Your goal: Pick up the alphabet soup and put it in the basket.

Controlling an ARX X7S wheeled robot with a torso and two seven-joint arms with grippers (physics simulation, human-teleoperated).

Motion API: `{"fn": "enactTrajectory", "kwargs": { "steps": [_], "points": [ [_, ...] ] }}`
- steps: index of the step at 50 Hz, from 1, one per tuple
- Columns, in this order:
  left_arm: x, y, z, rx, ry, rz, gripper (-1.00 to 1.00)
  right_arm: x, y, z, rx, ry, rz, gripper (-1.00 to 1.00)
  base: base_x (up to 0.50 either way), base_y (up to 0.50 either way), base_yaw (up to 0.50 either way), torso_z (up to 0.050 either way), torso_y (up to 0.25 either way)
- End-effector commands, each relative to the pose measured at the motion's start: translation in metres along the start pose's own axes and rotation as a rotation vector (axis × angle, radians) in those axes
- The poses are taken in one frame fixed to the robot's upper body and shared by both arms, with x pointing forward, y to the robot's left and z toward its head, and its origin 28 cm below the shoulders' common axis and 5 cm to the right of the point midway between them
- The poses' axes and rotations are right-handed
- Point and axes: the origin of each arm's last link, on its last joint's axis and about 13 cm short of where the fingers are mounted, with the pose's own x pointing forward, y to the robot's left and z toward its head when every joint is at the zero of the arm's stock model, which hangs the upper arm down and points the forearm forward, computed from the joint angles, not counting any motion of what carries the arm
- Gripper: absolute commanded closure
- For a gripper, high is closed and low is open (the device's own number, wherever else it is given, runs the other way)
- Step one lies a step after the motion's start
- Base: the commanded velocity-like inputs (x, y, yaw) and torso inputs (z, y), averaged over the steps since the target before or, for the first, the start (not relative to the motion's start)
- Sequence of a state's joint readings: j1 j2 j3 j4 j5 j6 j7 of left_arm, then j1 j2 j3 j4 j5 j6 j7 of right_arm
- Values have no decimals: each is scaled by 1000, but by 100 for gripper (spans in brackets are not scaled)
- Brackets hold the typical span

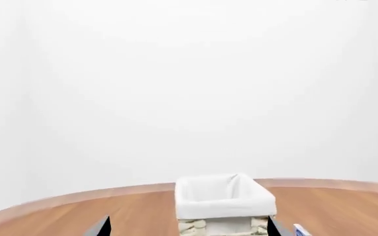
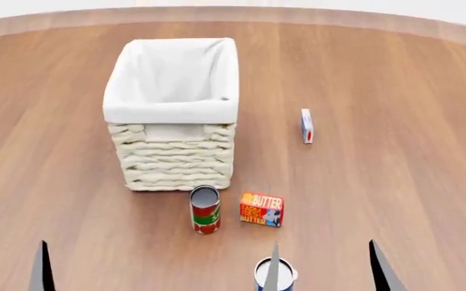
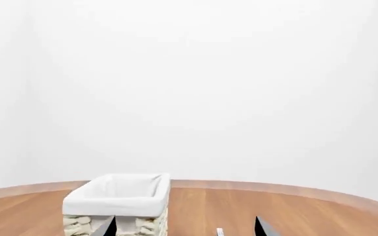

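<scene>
The alphabet soup (image 2: 288, 276), a small can with a blue label and a pale top, stands at the bottom edge of the head view, partly hidden behind a fingertip of my right gripper (image 2: 326, 270). That gripper is open and empty, and the can sits by its left fingertip. The basket (image 2: 172, 145), cream wicker with a white liner, stands further back on the table. It also shows in the left wrist view (image 1: 223, 196) and the right wrist view (image 3: 116, 196). My left gripper (image 1: 189, 227) is open and empty, pointing at the basket. Only one of its fingertips (image 2: 43, 270) shows in the head view.
A red-and-green can (image 2: 204, 210) and a butter box (image 2: 262, 209) stand in front of the basket. A small blue-and-white box (image 2: 307, 126) stands to the basket's right. The round wooden table (image 2: 395, 170) ends in a curved far edge.
</scene>
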State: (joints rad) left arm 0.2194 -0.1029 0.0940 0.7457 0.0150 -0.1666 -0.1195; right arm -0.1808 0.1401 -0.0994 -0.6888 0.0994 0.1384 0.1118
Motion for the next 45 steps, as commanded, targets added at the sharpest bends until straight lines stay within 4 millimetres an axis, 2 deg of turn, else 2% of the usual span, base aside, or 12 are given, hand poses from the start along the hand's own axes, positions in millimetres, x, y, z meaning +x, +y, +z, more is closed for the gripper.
{"fn": "enactTrajectory", "kwargs": {
  "steps": [1,27,28,31,35,36,45],
  "points": [
    [-2,0,5,2,-13,2,-100,-2,1,5,10,-14,10,-100,500,0,0,0,0],
    [-2,-1,4,4,-2,2,-100,-2,1,4,11,-5,8,-100,500,0,0,0,0],
    [-2,-1,4,4,-2,1,-100,0,1,10,10,-3,7,-100,500,0,0,0,0],
    [-2,-1,4,4,0,0,-100,-2,1,2,11,6,-5,-100,500,0,0,0,0],
    [-2,-1,3,4,0,0,-100,-3,0,2,-8,2,-10,-100,0,0,0,0,4],
    [-2,-1,3,6,3,2,-100,-3,0,2,35,16,-1,-100,0,0,0,0,0],
    [-1,-1,2,5,6,0,-100,-2,0,1,6,17,-5,-100,0,482,0,0,0]
  ]
}}
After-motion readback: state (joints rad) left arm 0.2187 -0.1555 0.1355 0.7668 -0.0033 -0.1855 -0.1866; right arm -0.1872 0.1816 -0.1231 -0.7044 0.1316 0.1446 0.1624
